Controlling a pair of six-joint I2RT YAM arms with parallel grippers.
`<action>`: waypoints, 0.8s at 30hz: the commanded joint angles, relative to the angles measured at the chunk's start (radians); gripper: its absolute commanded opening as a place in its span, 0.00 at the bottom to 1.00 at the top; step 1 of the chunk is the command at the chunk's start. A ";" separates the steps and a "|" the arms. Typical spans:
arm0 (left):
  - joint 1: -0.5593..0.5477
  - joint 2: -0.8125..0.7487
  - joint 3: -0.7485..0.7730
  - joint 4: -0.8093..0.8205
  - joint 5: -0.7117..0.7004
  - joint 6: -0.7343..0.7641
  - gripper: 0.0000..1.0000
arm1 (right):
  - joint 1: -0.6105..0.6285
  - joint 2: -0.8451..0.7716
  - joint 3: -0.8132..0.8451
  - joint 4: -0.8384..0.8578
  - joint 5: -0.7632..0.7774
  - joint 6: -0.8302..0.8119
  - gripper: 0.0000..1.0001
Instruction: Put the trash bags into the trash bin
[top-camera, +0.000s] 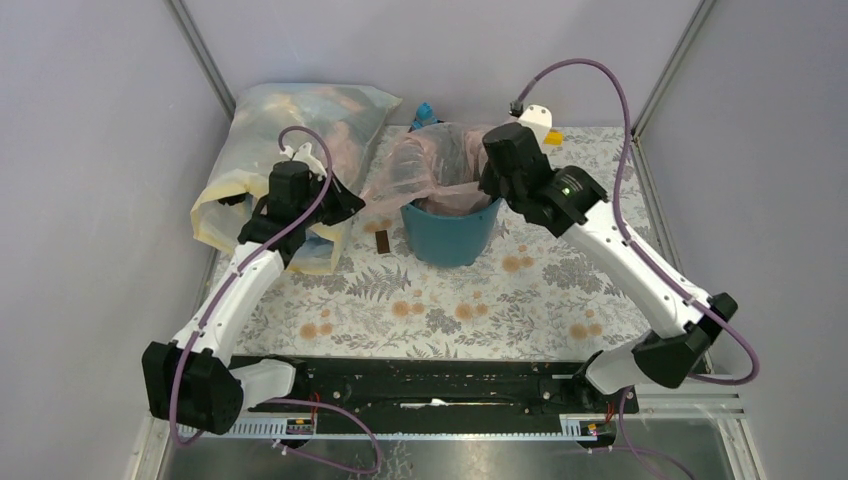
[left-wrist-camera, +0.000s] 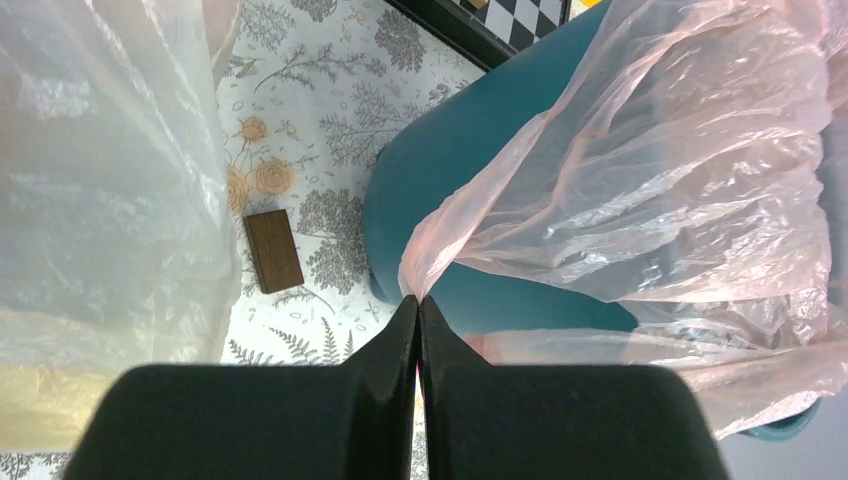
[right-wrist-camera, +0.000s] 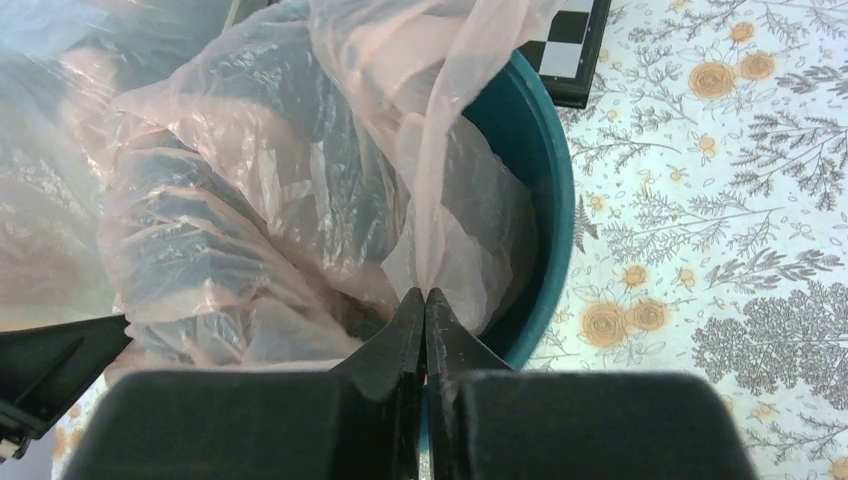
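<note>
Partly veiled trash bin (top-camera: 450, 240), trash bag (top-camera: 430, 165) draped over, left gripper (left-wrist-camera: 418, 305), right gripper (right-wrist-camera: 425, 298) both pinching it

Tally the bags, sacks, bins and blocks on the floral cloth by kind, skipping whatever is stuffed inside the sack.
Pale-pink trash bag: 1
Yellowish-white sack: 1
Teal trash bin: 1
Small brown block: 1
Total: 4

Floral table (top-camera: 560, 300) w/ teal bin (top-camera: 450, 240), big sack (top-camera: 300, 115), brown block (top-camera: 382, 241) btwn them.
</note>
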 joint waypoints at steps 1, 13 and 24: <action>-0.004 -0.043 -0.053 -0.019 0.013 0.025 0.00 | 0.010 -0.082 -0.091 -0.024 -0.011 -0.010 0.03; -0.004 -0.088 -0.144 0.023 0.139 0.005 0.00 | 0.010 -0.262 -0.310 0.042 -0.029 -0.005 0.07; -0.006 -0.090 -0.128 0.017 0.199 -0.002 0.00 | 0.010 -0.314 -0.311 0.085 -0.064 -0.037 0.08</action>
